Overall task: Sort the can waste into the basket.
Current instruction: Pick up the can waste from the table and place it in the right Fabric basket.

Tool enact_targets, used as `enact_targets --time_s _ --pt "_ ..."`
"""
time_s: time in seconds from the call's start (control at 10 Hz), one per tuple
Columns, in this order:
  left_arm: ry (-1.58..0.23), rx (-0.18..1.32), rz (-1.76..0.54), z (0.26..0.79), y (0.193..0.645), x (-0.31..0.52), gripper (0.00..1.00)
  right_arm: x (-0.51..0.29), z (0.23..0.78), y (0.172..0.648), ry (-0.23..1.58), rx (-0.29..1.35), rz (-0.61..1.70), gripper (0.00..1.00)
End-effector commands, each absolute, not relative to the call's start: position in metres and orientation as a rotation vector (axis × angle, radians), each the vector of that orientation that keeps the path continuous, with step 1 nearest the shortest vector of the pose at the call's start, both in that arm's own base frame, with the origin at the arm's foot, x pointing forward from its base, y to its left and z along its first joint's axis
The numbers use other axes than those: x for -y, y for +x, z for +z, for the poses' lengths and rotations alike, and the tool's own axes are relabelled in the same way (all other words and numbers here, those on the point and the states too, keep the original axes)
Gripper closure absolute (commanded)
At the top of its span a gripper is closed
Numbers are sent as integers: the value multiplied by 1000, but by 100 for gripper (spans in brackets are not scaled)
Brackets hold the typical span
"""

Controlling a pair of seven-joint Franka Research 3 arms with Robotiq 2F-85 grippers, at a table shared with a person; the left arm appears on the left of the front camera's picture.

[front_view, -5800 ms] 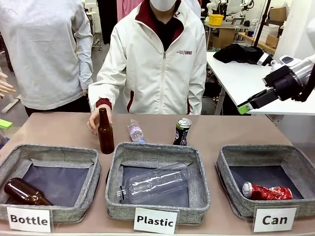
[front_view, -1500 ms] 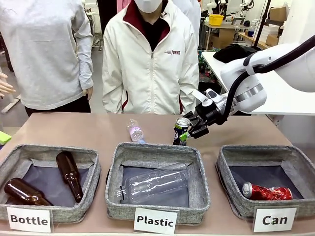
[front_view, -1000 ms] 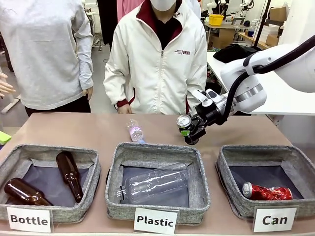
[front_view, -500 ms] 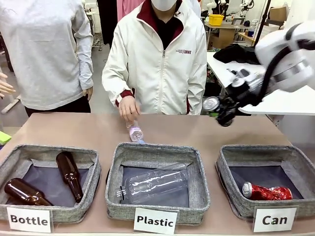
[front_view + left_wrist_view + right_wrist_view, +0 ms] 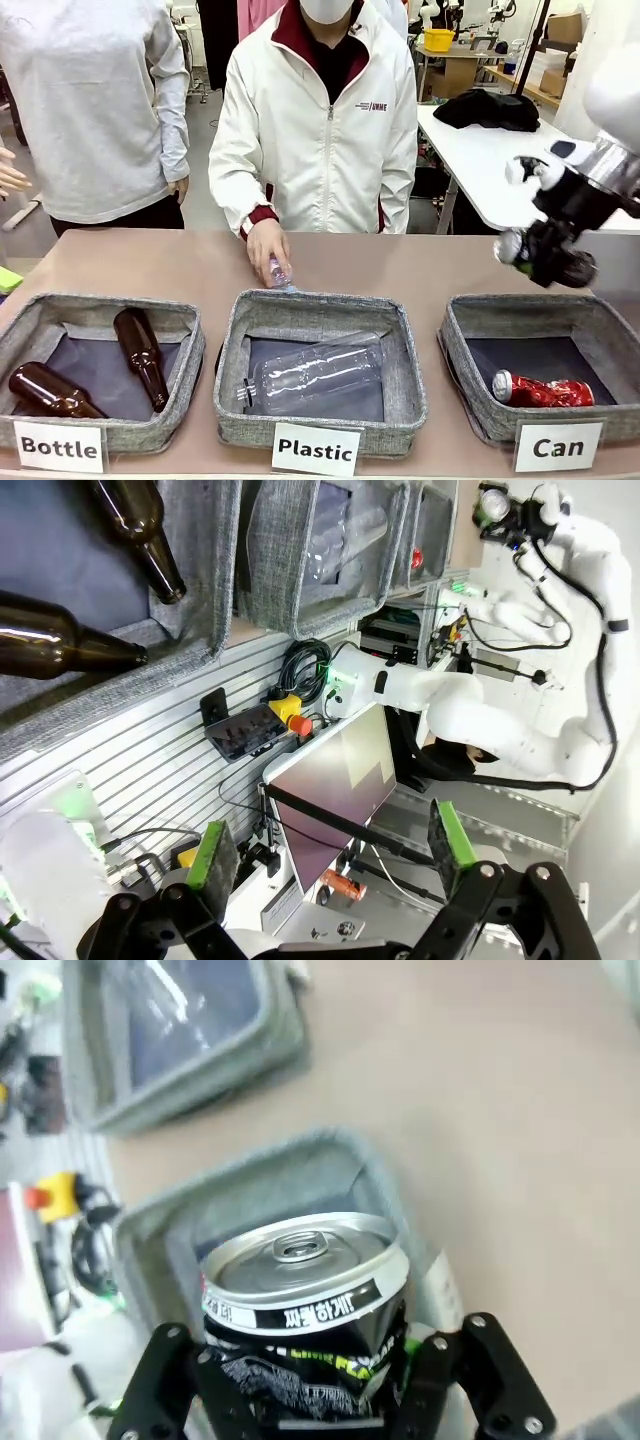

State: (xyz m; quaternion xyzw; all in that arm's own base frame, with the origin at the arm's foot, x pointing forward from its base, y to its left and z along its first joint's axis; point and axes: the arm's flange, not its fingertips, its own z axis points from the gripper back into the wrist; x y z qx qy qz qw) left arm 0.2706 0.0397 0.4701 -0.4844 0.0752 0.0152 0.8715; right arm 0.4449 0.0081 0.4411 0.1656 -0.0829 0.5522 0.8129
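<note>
Since half a second ago the right gripper has swung farther toward the 3 o'clock side of the front view, where it now hangs above the far rim of the basket labelled "Can", and the person's hand has come down onto the small plastic bottle at 12 o'clock of the "Plastic" basket

Left to right in the front view: the "Bottle" basket holds 2 brown glass bottles, the "Plastic" basket holds 1 clear bottle on its side, and the "Can" basket holds the red can, crushed, lying toward its 5 o'clock corner

Held off the table, the black-and-green can is clamped in the right gripper, silver top toward 9 o'clock. In the right wrist view that can sits between the closed fingers, top facing the camera, with the grey basket beneath it

In the left wrist view the left gripper has its green-padded fingers spread wide with nothing between them, pointing off the table toward a slatted wall; the right arm holds the can at 1 o'clock
</note>
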Motion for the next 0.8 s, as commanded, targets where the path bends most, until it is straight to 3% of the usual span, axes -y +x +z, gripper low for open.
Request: enact_targets --time_s 0.0,0.4,0.5,0.6,0.7 --pt "-1015 -158 16 469 268 -40 0 -27 444 405 248 57 1133 100" --pt "-1015 -158 16 469 268 -40 0 -30 431 391 165 -58 1187 100" --pt "-1015 -158 16 469 268 -40 0 -28 431 391 169 -65 1186 95" --pt "-1015 -158 16 469 268 -40 0 -26 430 392 178 -81 1171 72" --pt "-1013 -158 32 470 271 -40 0 -26 429 392 180 -95 1174 39"
